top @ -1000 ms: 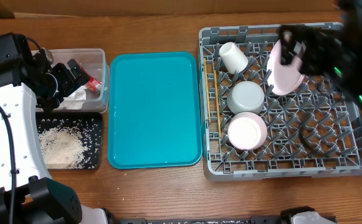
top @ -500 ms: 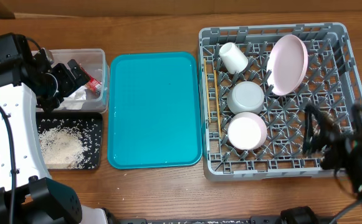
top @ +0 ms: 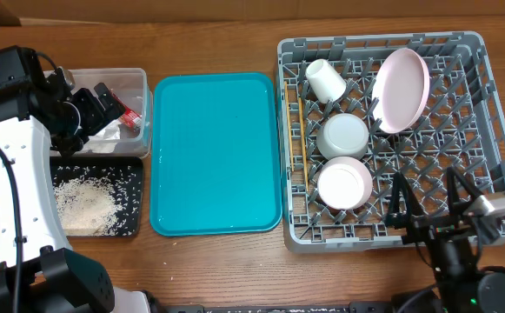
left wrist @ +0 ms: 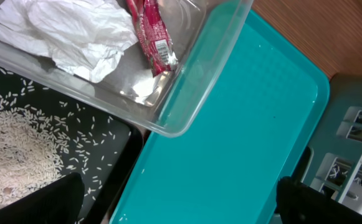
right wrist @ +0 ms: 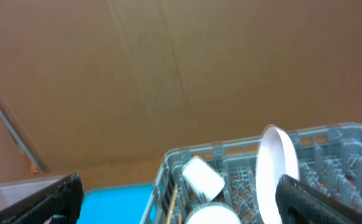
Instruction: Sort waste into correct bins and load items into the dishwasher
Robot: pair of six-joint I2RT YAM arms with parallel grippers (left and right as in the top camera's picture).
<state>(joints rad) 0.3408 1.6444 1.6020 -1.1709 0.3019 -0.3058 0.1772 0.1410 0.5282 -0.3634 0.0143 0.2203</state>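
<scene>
The pink plate (top: 401,89) stands on edge in the grey dish rack (top: 495,130), with the white cup (top: 326,80), two pale bowls (top: 343,135) (top: 345,183) and the chopsticks (top: 302,143) at the rack's left side. My right gripper (top: 430,204) is open and empty over the rack's front edge; its view shows the plate (right wrist: 274,168) and cup (right wrist: 202,176). My left gripper (top: 87,117) is open and empty over the clear tub (top: 139,87), which holds the napkin (left wrist: 68,31) and red wrapper (left wrist: 152,31). Rice (top: 83,204) lies in the black tray (top: 135,196).
The flat teal serving tray (top: 215,152) lies between the bins and the rack, with nothing on it. The left arm's white body runs along the table's left edge. A brown cardboard wall stands behind the table.
My right gripper has let go of the pink plate and swung from the rack's back to its front right corner. The plate stays standing in the rack. The left arm has not moved.
</scene>
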